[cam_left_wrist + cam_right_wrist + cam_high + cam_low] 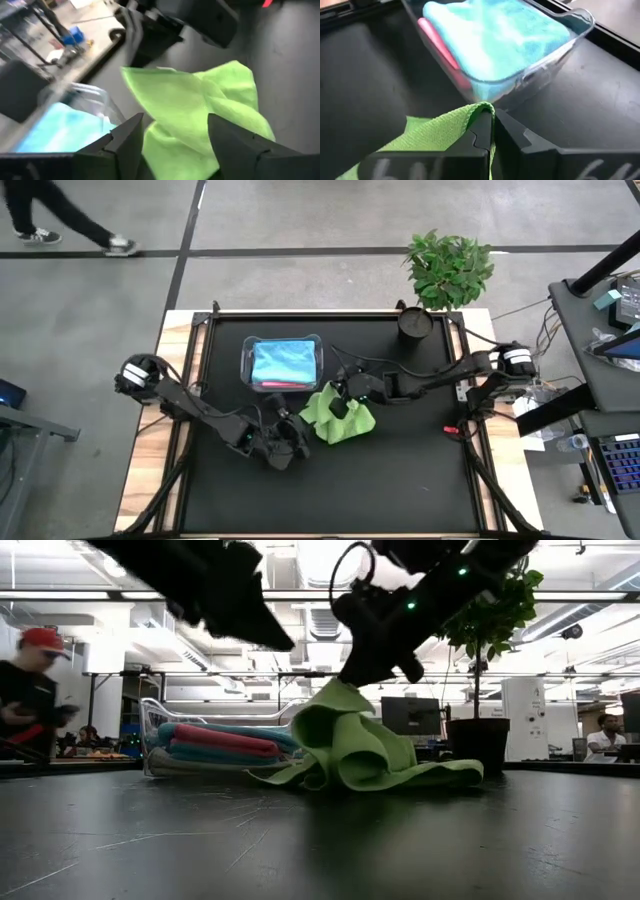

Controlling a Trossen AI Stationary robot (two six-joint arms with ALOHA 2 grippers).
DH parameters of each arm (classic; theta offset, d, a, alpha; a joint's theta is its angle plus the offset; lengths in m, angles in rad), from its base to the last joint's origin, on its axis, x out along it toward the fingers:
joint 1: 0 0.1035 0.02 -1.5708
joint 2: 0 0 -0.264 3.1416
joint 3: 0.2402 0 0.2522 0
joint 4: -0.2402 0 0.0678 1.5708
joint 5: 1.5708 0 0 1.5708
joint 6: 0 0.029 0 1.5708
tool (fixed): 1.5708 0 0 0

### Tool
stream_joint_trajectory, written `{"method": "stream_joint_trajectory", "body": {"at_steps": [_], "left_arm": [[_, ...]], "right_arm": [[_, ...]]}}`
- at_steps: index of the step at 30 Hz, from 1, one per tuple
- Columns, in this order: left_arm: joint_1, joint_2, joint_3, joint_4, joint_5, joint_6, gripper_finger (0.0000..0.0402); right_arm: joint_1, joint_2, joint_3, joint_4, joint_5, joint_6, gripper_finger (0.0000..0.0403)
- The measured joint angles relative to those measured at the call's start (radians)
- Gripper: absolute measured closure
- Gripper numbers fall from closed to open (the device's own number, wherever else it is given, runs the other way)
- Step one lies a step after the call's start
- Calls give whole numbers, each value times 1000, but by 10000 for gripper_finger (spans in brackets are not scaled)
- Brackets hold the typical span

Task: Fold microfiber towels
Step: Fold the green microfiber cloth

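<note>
- Lime green towel [338,417]: crumpled on the black mat just beside the clear tub [247,362], one corner lifted.
- Right gripper [492,131]: pinched shut on that corner.
- Left gripper [172,132]: spread open, empty, close over the cloth.
- Risk: thin pinch slipping under pull; loose folds bunching.

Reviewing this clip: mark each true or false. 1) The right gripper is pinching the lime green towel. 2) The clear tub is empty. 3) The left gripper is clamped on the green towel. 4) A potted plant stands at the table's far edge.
1) True: the right gripper is shut on the lime green towel.
2) False: the clear tub holds folded towels, a light blue towel on top.
3) False: the left gripper is open, nothing held.
4) True: the potted plant stands there.
</note>
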Motion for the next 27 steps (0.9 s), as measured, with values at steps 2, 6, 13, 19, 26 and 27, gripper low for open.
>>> {"method": "stream_joint_trajectory", "body": {"at_steps": [2, 6, 13, 19, 26, 27], "left_arm": [[8, 1, -55, 106, 31, 5, 182], [11, 1, -162, 419, 51, 145, 144], [20, 2, -214, 606, 60, 258, 125], [47, 118, -163, 611, 80, 259, 125], [52, 299, -27, 606, -48, 428, 125], [52, 315, -8, 608, -65, 457, 125]], "right_arm": [[-2, 20, 22, 1, 0, -1, 394], [0, 48, 55, 3, -4, -7, 394], [0, 61, 66, 0, -2, -6, 394], [0, 59, 65, 1, -2, -4, 394], [2, 59, 63, -1, -2, -6, 394], [2, 59, 63, 0, -2, -6, 394]]}}
